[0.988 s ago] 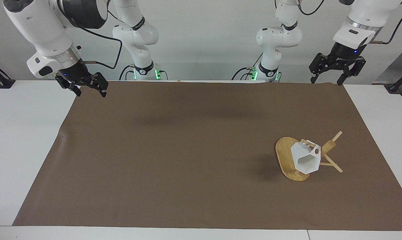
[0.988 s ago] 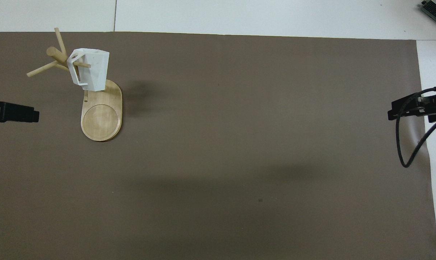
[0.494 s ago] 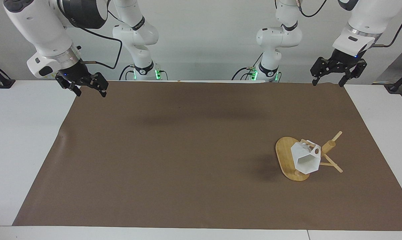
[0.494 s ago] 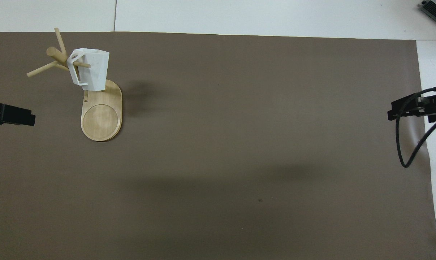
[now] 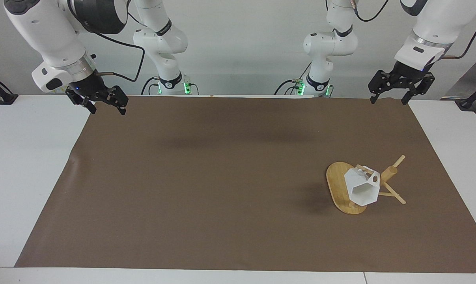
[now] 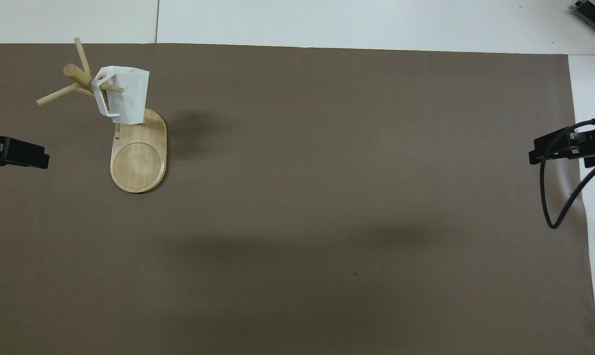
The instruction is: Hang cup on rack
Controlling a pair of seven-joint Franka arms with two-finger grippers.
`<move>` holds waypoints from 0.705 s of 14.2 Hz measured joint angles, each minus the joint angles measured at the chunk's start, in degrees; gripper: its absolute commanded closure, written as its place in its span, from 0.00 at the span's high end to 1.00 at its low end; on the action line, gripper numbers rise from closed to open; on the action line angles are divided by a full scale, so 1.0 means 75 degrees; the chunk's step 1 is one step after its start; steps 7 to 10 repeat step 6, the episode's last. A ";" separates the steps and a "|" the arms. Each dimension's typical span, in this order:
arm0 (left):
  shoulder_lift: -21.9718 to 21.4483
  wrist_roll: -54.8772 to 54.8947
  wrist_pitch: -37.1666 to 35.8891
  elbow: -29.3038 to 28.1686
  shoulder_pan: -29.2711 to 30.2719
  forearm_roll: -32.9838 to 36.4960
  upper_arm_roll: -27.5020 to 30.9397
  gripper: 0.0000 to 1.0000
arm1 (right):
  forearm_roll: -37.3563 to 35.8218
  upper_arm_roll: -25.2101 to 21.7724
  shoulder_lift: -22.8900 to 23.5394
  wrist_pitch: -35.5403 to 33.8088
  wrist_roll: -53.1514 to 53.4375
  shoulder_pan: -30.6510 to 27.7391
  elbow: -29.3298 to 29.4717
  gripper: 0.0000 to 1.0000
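Note:
The white faceted cup [image 5: 362, 188] [image 6: 124, 95] hangs by its handle on a peg of the bamboo rack [image 5: 338, 184] [image 6: 138, 162], which stands on the brown mat toward the left arm's end of the table. My left gripper [image 5: 390, 97] [image 6: 41, 159] hovers open and empty over the middle of the mat's edge at that end, well clear of the rack. Over the middle of the mat's edge at the right arm's end, my right gripper [image 5: 107, 109] [image 6: 538, 152] waits open and empty.
A brown mat [image 5: 222, 177] covers most of the white table [image 5: 28, 157]. A black cable [image 6: 553, 207] loops down from the right arm over the mat's edge.
The left gripper has barely moved. The cup, the rack and the right arm have not moved.

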 measured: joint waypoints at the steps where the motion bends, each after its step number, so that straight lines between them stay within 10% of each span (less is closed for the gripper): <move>1: 0.0000 -0.0010 -0.0038 -0.0012 0.0000 0.0000 0.0001 1.00 | 0.0000 0.0000 0.0000 0.0000 0.0000 0.0000 -0.0001 1.00; 10: -0.0044 -0.0034 -0.0110 -0.0252 0.0001 0.0002 0.0037 1.00 | 0.0000 0.0000 0.0000 0.0000 0.0000 0.0000 -0.0001 1.00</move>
